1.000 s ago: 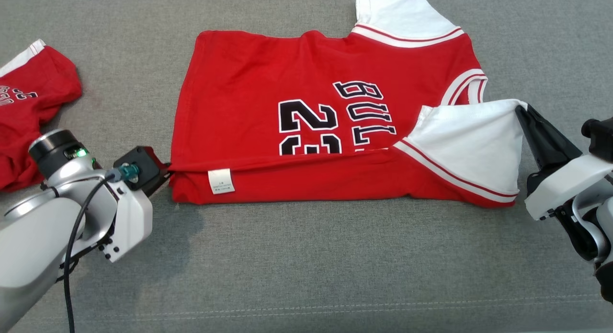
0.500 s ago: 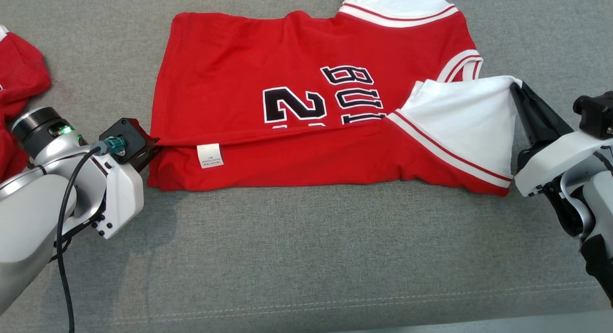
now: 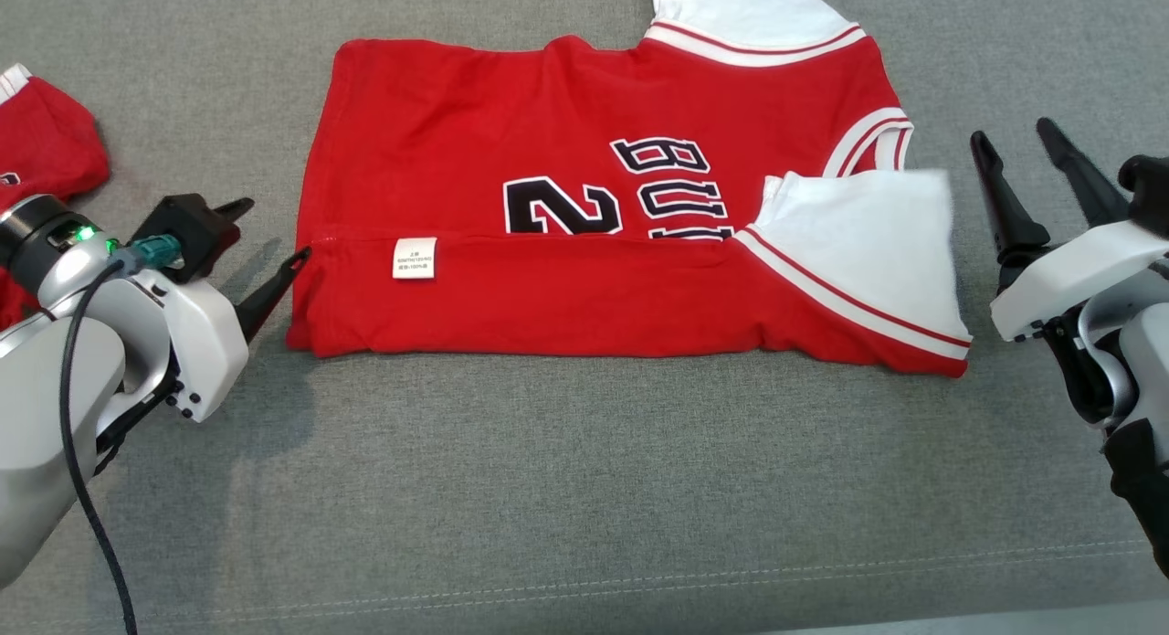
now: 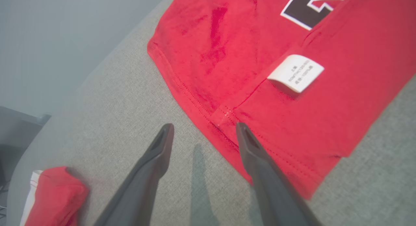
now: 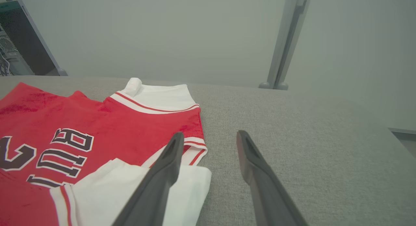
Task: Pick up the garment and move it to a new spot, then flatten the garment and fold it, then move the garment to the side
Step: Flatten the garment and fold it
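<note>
1. A second ago both grippers pinched the jersey (image 3: pixel 584 160): the left gripper (image 3: pixel 274 228) held its hem corner, and the right gripper (image 3: pixel 1012 132) held up the white near sleeve (image 3: pixel 868 251).
2. Both have now let go. The left fingers (image 4: pixel 156 161) stand wide apart just off the jersey's left hem, one tip close over the edge, with no cloth between them. The right fingers are also wide and empty, a little way clear of the jersey's right side.
3. The sleeve has dropped flat, so the near strip of the jersey lies folded over the body and covers the lower half of the printed number.
4. The jersey rests flat on the grey tabletop (image 3: pixel 584 489) between the two grippers, neck to the right and hem to the left. Its label (image 3: pixel 414 257) faces up on the folded strip.
5. I judge that the first lengthwise fold is laid and holding. The far side still looks unfolded, so more folding and the move to the side remain.
6. Counts:
   - Two garments, the jersey and a second red one (image 3: pixel 46 132) bunched well off its left.
   - Two grippers.
   - Two white sleeves on the jersey, the near one and the far sleeve (image 3: pixel 740 5).
   - One label.
</note>
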Controlling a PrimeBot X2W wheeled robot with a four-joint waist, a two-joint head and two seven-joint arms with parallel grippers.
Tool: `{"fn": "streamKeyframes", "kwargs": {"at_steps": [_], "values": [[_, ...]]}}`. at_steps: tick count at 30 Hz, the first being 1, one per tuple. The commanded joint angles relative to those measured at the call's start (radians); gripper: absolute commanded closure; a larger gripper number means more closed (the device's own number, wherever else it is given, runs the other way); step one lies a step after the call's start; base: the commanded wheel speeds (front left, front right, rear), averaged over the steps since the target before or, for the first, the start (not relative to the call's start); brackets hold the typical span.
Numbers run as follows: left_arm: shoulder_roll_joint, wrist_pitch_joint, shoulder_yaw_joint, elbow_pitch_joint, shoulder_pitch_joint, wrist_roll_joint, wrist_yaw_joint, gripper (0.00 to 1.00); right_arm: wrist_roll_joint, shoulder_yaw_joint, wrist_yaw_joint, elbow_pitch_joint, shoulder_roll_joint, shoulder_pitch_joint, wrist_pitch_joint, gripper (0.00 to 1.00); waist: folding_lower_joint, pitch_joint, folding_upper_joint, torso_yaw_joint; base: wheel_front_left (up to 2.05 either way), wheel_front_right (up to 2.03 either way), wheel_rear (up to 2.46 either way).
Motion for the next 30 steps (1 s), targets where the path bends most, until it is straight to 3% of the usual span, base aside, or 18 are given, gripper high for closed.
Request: {"fn": "streamKeyframes", "kwargs": {"at_steps": [1,10,17,22,30], "values": [[0.038,-0.024,0.048,0.012,-0.015,-0.015,0.012,0.00,-0.013,-0.011,0.004,-0.031,-0.008,0.026,-0.014,0.00,0.0000,-0.013,0.0000,0.002,0.00,0.00,0.00],[-0.002,-0.107,0.167,0.037,0.209,-0.125,0.090,0.00,-0.014,-0.080,0.004,-0.137,0.023,0.280,-0.014,0.00,0.0000,-0.089,0.0000,-0.001,0.00,0.00,0.00],[-0.034,-0.108,0.343,-0.083,0.403,-0.082,0.147,0.00,0.029,-0.071,0.004,-0.159,0.056,0.411,-0.014,0.00,0.0000,-0.121,0.0000,-0.006,0.00,0.00,0.00],[-0.066,-0.108,0.448,-0.112,0.494,-0.022,0.138,0.00,0.077,-0.063,0.004,-0.133,0.082,0.432,-0.014,0.00,0.0000,-0.130,0.0000,-0.001,0.00,0.00,0.00],[-0.109,-0.108,0.528,-0.115,0.540,0.066,0.112,0.00,0.164,-0.041,0.004,-0.080,0.113,0.426,-0.014,0.00,0.0000,-0.132,0.0000,0.023,0.00,0.00,0.00]]}}
